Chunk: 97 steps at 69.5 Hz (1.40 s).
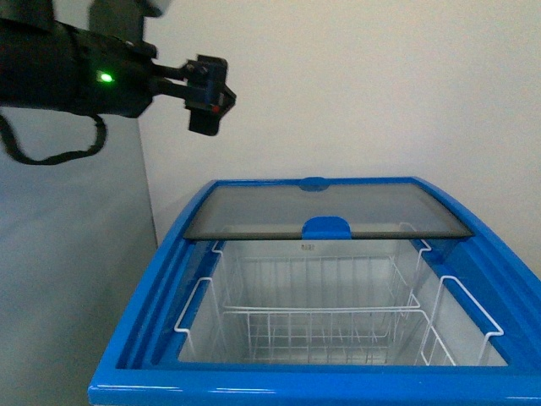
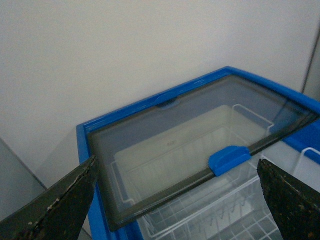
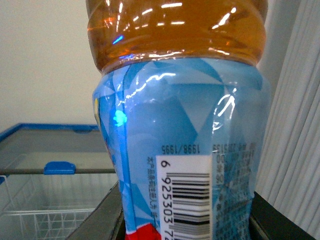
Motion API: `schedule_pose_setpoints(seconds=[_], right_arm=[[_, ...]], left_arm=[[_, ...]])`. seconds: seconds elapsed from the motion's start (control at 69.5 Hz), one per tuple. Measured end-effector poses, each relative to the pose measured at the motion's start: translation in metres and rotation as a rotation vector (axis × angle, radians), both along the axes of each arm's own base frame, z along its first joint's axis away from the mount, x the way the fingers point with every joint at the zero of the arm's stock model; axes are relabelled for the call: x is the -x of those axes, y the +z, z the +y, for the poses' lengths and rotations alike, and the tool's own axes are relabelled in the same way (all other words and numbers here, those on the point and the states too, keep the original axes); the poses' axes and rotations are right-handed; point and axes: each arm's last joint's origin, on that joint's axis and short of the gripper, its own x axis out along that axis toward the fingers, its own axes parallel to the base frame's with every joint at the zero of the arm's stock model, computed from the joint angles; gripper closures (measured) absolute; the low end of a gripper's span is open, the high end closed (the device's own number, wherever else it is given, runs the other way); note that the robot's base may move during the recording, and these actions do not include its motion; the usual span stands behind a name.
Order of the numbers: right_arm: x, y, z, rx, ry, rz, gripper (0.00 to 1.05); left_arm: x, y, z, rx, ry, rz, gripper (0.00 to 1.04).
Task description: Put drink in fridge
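Observation:
The fridge (image 1: 144, 338) is a white chest freezer with a blue rim. Its glass lid (image 1: 330, 207) with a blue handle (image 1: 326, 226) is slid to the back, leaving the front half open over white wire baskets (image 1: 313, 313). My left gripper (image 1: 207, 93) is open and empty, high above the fridge's far left corner; in its wrist view its fingers (image 2: 55, 205) frame the lid (image 2: 180, 150). My right gripper (image 3: 185, 225) is shut on the drink (image 3: 180, 125), an amber bottle with a light-blue barcode label. It is out of the front view; the fridge (image 3: 30, 130) lies beyond it.
A grey panel (image 1: 68, 279) stands close to the fridge's left side, and a white wall rises behind it. A second wire basket (image 1: 461, 330) hangs at the back. A pale ribbed surface (image 3: 295, 125) shows beside the drink in the right wrist view.

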Motion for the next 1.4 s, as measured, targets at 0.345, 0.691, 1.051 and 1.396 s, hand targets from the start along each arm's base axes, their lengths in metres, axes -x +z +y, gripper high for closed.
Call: schedule_pose_setpoints(seconds=[0.345,0.691,1.051,1.396], right_arm=[[0.0,0.0,0.0,0.0,-0.001,0.0,0.65],[0.0,0.0,0.0,-0.003,-0.011,0.001,0.65],[0.0,0.0,0.0,-0.002,-0.006,0.001,0.65],[0.0,0.0,0.0,-0.001,-0.001,0.0,0.65]], left_arm=[[0.1,0.011,0.069,0.164,0.024,0.041,0.09],[0.206,-0.04,0.108,0.217,0.545,0.006,0.6],[0.237,-0.088,0.107,0.217,0.539,0.022,1.02],[0.257,-0.111,0.107,0.218,0.539,0.017,1.02]])
